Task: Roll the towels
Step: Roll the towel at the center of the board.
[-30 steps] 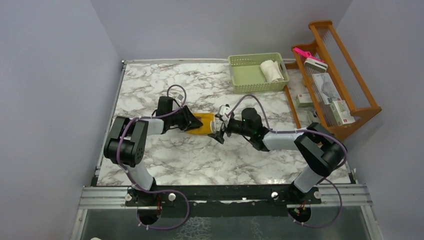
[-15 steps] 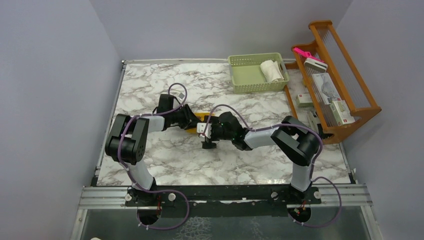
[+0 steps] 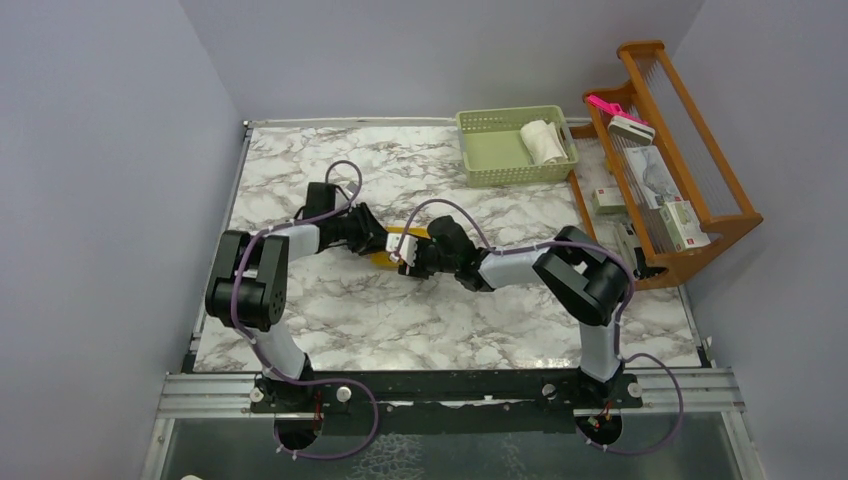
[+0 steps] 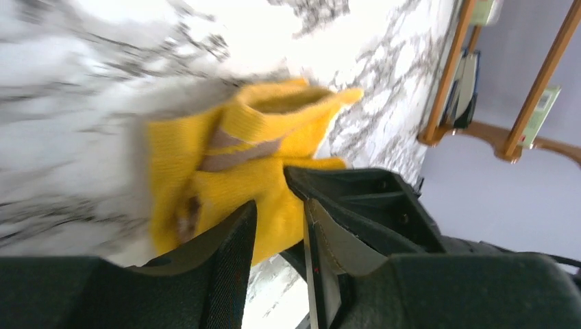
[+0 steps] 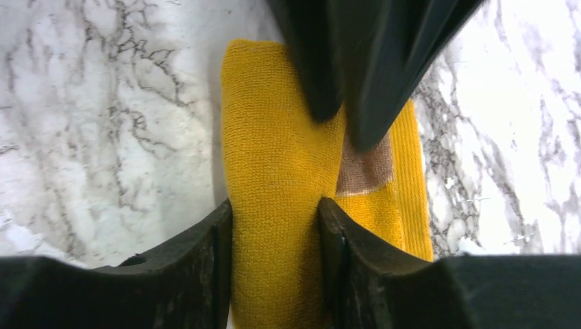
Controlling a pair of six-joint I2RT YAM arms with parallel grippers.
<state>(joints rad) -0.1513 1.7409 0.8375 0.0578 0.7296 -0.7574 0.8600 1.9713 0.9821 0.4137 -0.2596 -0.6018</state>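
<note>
The mustard-yellow towel (image 3: pixel 383 256) lies partly rolled on the marble table, mostly hidden between my two grippers. In the right wrist view my right gripper (image 5: pixel 275 205) is shut on a thick rolled fold of this towel (image 5: pixel 274 137), one finger on each side. My left gripper (image 4: pixel 279 205) comes from the opposite side and hovers just above the towel, its fingertips a little apart and empty. A brown print patch (image 5: pixel 363 168) shows on the cloth. The cream-white towel (image 3: pixel 545 140) sits rolled in the pale green basket (image 3: pixel 490 160) at the back.
A wooden rack (image 3: pixel 735 205) with boxes and a pink item stands along the right edge of the table. The two arms meet nose to nose at mid-table. Grey walls close in the left, back and right.
My right gripper has swung left onto the yellow towel and closed from wide open onto its fold. The left gripper has shifted slightly back and left, just above the towel.
</note>
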